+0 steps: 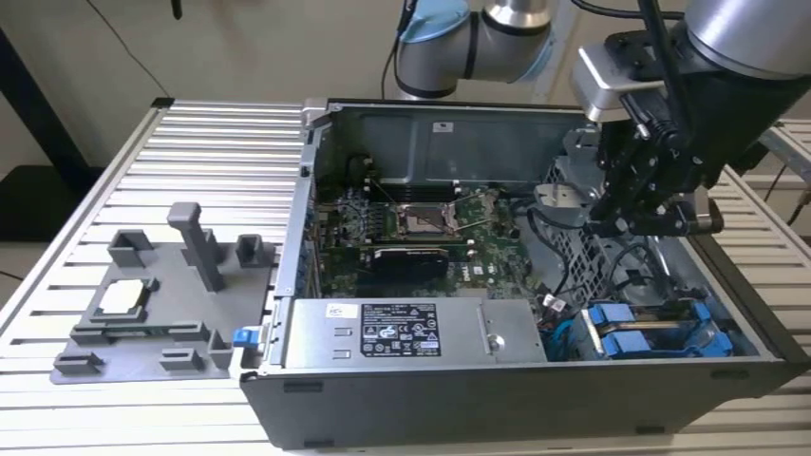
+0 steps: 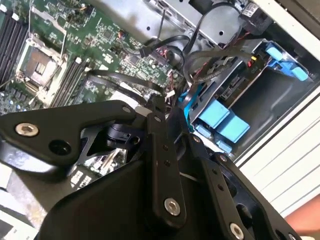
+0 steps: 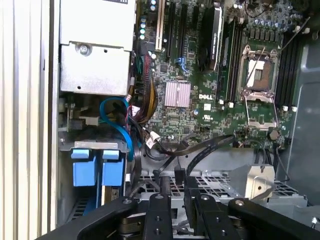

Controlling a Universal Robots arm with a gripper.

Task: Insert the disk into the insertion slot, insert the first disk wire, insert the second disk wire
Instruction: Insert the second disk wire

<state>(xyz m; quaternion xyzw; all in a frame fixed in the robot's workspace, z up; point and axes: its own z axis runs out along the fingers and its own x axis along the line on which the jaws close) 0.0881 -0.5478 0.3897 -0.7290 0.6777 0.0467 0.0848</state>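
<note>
Exterior view sets the hand point(image 1: 628, 226) over the drive cage point(image 1: 573, 252), not yet closed, I judge, on a black wire point(image 3: 212, 143); hold its plug point(image 3: 179, 176) square, cable untwisted, pressing gently.

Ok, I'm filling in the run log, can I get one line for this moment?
tool at about the top of case | two blue carriers seated in drive cage | black cable just ahead of tool

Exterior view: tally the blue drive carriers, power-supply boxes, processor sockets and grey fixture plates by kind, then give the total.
Blue drive carriers, side by side in the drive cage: 2
Power-supply box: 1
Processor socket on the green board: 1
Fixture plate on the table beside the case: 1
Total: 5
</note>
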